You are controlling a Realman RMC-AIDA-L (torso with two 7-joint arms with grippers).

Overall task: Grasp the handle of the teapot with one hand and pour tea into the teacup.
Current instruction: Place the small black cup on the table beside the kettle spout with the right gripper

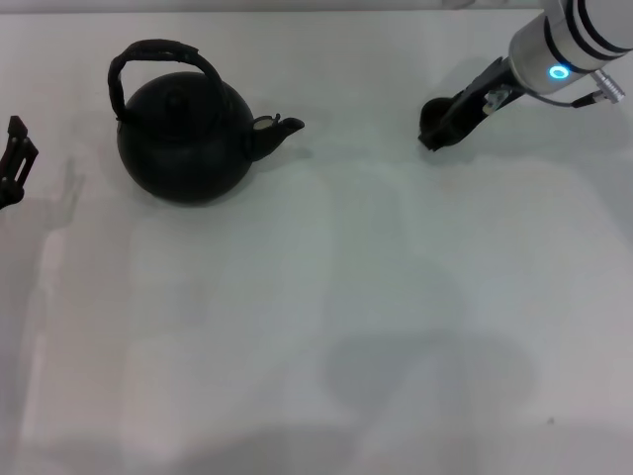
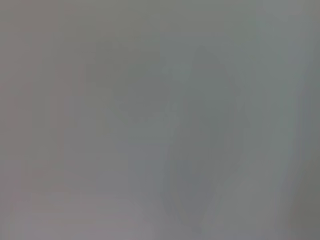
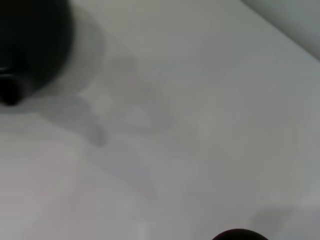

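Teapot (image 1: 185,139) stood upright on the white counter (image 1: 326,327) at the far left, handle (image 1: 158,57) arched over its lid, spout toward the right gripper (image 1: 432,134). That gripper reached down at the teacup (image 1: 431,117) far right; its jaws' state was unclear. The left gripper (image 1: 14,158) waited at the left edge, jaws unclear.

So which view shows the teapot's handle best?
The head view: the handle arches whole over the teapot. The right wrist view catches only a blurred edge of the pot, no handle; the left wrist view shows neither.
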